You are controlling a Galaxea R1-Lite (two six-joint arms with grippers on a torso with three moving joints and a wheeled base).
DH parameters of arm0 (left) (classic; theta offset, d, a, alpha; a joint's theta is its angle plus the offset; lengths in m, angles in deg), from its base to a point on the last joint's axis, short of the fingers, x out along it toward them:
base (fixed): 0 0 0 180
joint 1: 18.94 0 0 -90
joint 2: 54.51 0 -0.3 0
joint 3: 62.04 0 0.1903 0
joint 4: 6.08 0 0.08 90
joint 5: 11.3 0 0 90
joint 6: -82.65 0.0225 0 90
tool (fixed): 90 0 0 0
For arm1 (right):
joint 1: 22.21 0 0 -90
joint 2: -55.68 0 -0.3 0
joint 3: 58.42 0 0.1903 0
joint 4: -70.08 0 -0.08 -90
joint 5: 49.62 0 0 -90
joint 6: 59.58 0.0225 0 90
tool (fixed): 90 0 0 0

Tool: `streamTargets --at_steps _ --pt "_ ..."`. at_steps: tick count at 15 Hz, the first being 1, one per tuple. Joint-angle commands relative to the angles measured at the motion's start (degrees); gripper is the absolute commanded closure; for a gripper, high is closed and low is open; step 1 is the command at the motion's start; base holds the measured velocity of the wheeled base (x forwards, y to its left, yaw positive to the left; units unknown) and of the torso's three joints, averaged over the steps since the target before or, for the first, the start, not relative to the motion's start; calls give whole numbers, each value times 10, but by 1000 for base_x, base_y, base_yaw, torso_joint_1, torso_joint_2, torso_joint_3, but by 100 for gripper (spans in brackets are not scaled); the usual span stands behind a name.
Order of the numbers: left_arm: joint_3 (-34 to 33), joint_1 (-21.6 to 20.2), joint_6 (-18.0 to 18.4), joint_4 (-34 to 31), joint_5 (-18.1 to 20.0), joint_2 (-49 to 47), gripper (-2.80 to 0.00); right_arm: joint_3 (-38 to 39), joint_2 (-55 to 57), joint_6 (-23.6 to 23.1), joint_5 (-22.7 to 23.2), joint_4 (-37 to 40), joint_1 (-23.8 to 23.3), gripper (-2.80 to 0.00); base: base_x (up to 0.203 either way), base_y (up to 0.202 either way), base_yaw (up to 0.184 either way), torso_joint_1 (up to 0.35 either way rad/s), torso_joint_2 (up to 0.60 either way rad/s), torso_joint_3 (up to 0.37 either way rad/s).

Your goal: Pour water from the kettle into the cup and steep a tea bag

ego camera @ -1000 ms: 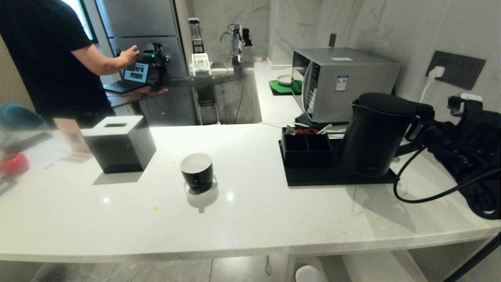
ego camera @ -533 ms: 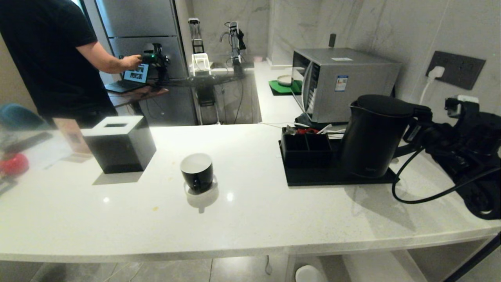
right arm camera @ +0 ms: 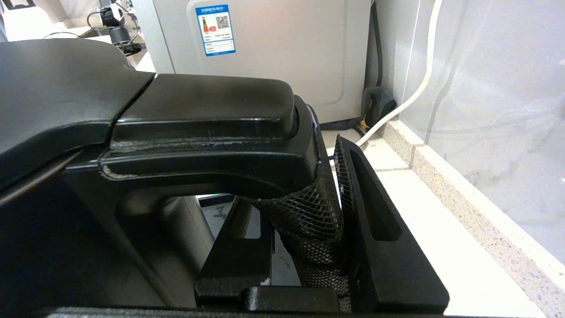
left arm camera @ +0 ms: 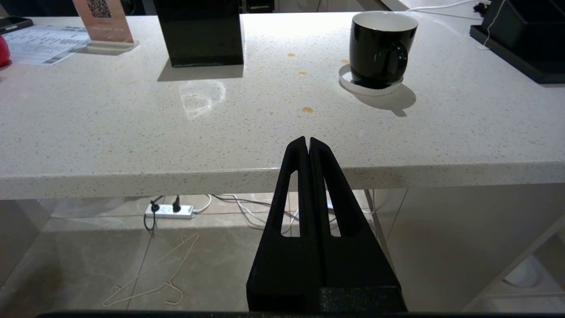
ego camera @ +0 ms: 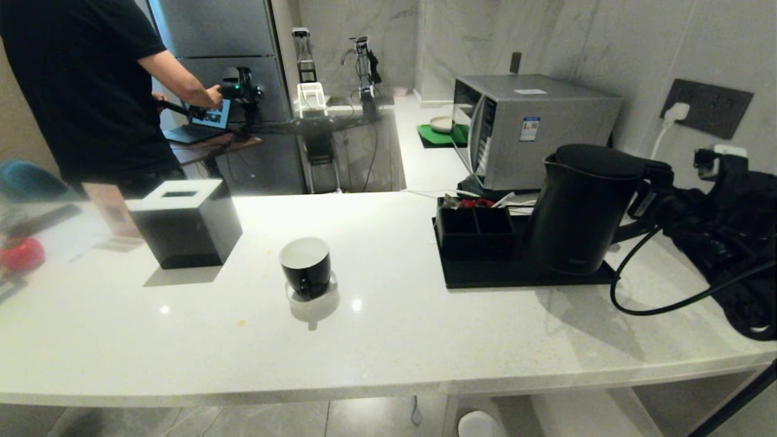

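Observation:
The matte black kettle stands upright on a black tray at the right of the white counter. My right gripper reaches in from the right and is shut on the kettle's handle, whose mesh-covered part sits between the fingers of the right gripper. The black cup with a white inside stands on a clear coaster mid-counter, well left of the kettle. The cup turns its handle toward my left gripper, which is shut and empty, parked higher than the counter top, just off its front edge. The tea bag is out of view.
A black tissue box stands left of the cup. A low two-compartment organizer shares the tray with the kettle. A microwave is behind it, and a black cable loops on the counter. A person stands at the back left.
The person at the back left has moved a hand along the laptop. Kettle, cup and both grippers stay where they were.

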Motion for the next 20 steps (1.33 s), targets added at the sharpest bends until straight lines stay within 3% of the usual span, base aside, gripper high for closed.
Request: streamTargets --at_steps 1,4,9,20 --pt "0 0 0 0 0 -1 0 3 -12 0 -1 -2 0 0 0 0 0 0 0 0" --pt "0 0 0 0 0 -1 0 9 -26 -1 -1 1 0 0 0 0 0 0 0 0" --pt "0 0 0 0 0 -1 0 97 -70 -2 -1 -13 0 0 0 0 0 0 0 0" --pt "0 0 0 0 0 -1 0 125 -106 -1 -1 -12 0 0 0 0 0 0 0 0"
